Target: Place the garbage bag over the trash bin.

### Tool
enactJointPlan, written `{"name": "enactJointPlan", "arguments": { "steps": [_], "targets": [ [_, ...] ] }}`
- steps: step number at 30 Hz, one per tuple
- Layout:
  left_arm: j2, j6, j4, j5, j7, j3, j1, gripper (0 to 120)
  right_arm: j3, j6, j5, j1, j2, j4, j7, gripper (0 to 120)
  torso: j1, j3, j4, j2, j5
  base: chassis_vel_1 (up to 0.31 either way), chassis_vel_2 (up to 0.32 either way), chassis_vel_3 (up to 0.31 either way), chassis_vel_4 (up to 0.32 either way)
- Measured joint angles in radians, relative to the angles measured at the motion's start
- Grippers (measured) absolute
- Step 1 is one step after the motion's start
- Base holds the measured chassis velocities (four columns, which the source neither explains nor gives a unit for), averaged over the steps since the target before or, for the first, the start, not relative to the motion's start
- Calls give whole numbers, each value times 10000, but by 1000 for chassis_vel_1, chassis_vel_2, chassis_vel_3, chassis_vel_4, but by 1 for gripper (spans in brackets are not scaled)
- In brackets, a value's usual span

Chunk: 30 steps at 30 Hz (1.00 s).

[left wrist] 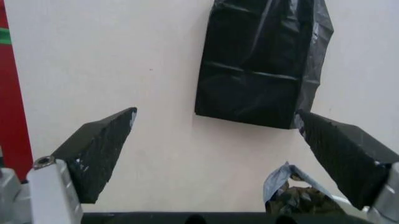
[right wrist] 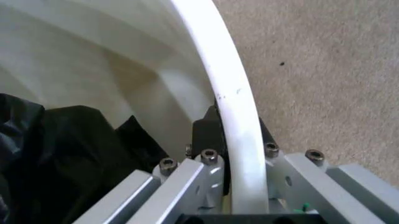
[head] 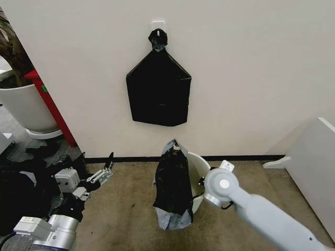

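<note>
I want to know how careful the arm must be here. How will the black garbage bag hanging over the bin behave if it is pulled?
The garbage bag looks thin and crinkled, draping limply over the trash bin, so it is probably floppy and very light. Its glossy film may slip. The small bin could tip, though the right claw clamps its rim. The left claw hangs open nearby.

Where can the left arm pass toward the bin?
Bare carpet lies between the open left gripper and the garbage bag. It is crowded at the trash bin, where the right gripper clamps the rim.
</note>
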Motion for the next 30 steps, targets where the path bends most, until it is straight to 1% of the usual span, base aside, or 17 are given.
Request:
{"name": "enactJointPlan", "arguments": {
  "steps": [8,15,18,19,20,21,22,25,27,29,30],
  "targets": [
    [70,14,52,-9,0,10,-32,100,-21,-25,34,-11,436,-563,-37,0,0,0,1,0,0,0,0,0,0],
    [132,12,152,-10,-1,134,-133,100,-42,-96,-36,-184,535,-805,-52,0,0,-2,-1,1,-3,0,0,0,0],
    [162,12,175,-12,-1,151,-169,100,-13,-109,-31,-218,547,-831,-51,3,0,-2,-2,1,-4,0,0,0,0],
    [172,11,189,-13,-1,153,-182,100,-6,-115,-30,-222,550,-834,-51,7,0,-2,-2,1,-3,0,0,0,0],
    [195,9,210,-18,-1,154,-201,100,5,-117,-22,-223,551,-825,-51,14,0,-2,-1,1,-3,0,0,0,0],
    [216,6,218,-27,0,155,-221,100,11,-116,1,-225,540,-786,-53,18,0,-1,0,0,-2,0,0,0,0],
    [236,6,220,-35,-1,155,-230,100,11,-113,26,-226,512,-724,-56,19,0,0,2,0,1,0,0,0,0],
    [358,6,228,-91,-6,155,-291,100,38,-74,146,-226,308,-291,-62,33,0,1,2,0,1,0,0,0,0],
    [400,9,237,-111,-7,155,-308,100,56,-69,199,-232,241,-169,-63,34,0,1,2,0,1,0,0,0,0],
    [557,36,269,-190,-14,155,-373,100,128,-35,343,-261,-2,237,-63,47,0,1,1,0,2,0,0,0,0],
    [626,44,291,-221,-17,155,-401,100,191,-36,426,-279,-123,419,-63,50,0,1,1,0,2,0,0,0,0]
  ]
}}
